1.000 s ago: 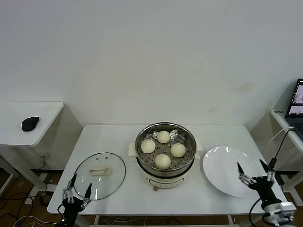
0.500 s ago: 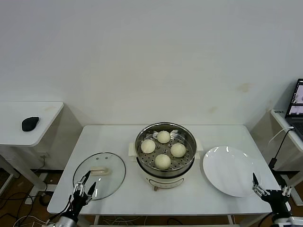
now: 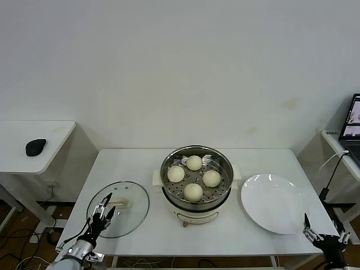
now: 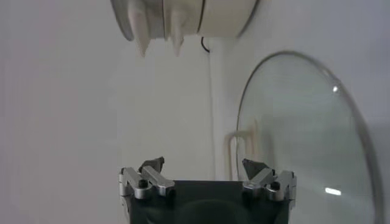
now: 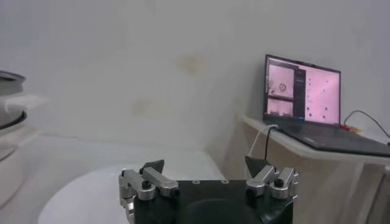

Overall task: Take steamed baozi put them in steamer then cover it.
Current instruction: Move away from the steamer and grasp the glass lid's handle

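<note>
Head camera looks down; wrist cameras sit low, sharing the table (image 3: 140, 163).

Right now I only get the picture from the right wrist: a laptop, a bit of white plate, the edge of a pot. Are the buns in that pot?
Observer: Yes, all four baozi sit on the perforated tray inside the steamer.
Visitor: Is it covered?
Observer: No. The glass cover lies flat on the table, on the robot's left of the steamer.
Visitor: What is the other hand doing?
Observer: The left hand is open over the near part of the cover, close to its cream handle, and holds nothing.
</note>
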You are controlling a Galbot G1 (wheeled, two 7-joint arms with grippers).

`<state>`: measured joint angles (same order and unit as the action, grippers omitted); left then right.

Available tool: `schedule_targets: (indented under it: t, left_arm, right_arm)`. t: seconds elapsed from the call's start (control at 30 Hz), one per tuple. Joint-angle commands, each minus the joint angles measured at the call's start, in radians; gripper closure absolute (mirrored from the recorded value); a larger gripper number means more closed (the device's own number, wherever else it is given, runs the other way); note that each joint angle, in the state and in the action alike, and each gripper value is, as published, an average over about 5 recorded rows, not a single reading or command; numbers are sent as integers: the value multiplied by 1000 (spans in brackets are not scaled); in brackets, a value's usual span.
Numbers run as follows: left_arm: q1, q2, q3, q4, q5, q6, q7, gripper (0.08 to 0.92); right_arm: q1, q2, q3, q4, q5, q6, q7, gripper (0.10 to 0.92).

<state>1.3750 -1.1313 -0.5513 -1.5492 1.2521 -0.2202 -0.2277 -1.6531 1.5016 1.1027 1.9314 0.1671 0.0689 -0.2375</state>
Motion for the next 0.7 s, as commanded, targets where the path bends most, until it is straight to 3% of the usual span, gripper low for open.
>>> schedule_targets:
  t: [0.03, 0.7]
  left_arm:
    - [-110, 13, 37, 71, 18, 11, 24, 177]
    - [-192, -22, 69, 171, 25, 29, 23, 182]
  right_arm:
    - [-6, 14, 11, -6, -9, 2, 1, 203]
    - [-4, 22, -4, -23, -48, 12, -1, 203]
